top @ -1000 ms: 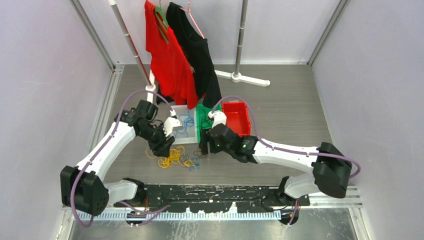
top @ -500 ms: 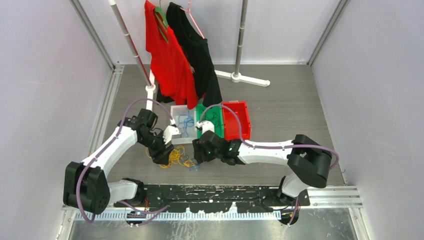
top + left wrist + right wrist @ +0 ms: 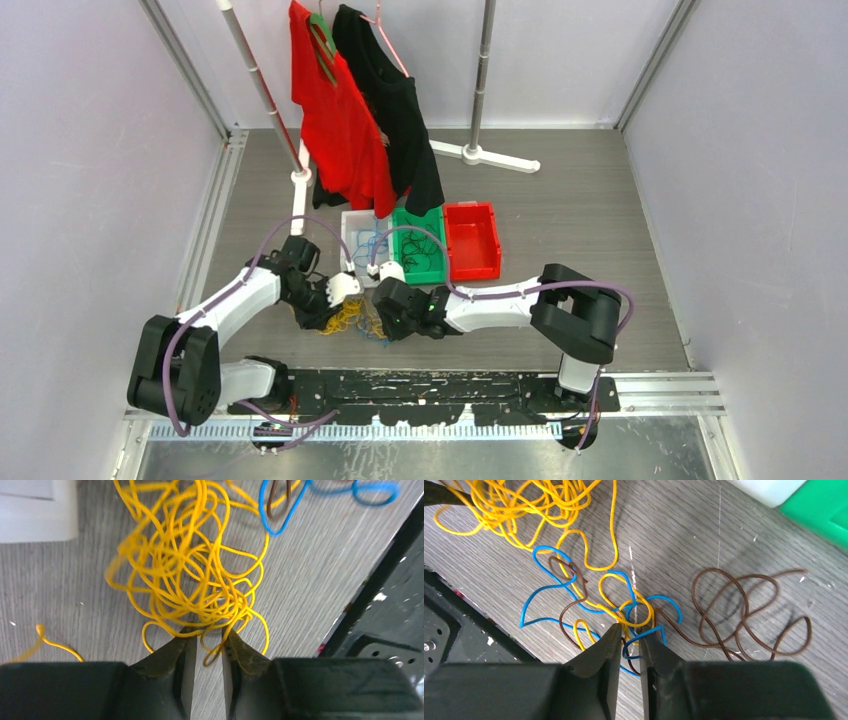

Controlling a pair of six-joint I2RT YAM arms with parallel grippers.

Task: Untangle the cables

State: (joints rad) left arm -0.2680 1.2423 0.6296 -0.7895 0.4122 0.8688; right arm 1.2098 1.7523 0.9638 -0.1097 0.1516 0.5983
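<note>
The cables (image 3: 352,318) lie in a loose heap on the grey floor between my two arms. A tangled yellow bundle (image 3: 195,570) fills the left wrist view, with a blue cable (image 3: 280,510) beyond it. My left gripper (image 3: 209,632) is down at the bundle's near edge, open by a narrow gap, with one yellow loop hanging loose between the jaws. My right gripper (image 3: 631,630) is also open by a narrow gap, over a knot of blue (image 3: 544,590), yellow and brown strands, some lying between its jaws. A brown cable (image 3: 744,610) coils to its right.
A white bin (image 3: 346,240), a green bin (image 3: 425,279) and a red bin (image 3: 472,275) stand in a row just behind the heap. A red shirt (image 3: 335,120) and a black shirt (image 3: 395,110) hang on a rack further back. The black base plate (image 3: 385,630) borders the heap.
Both arms have come down and toward the front onto the cable heap. Both grippers' jaws have narrowed over the last second.
</note>
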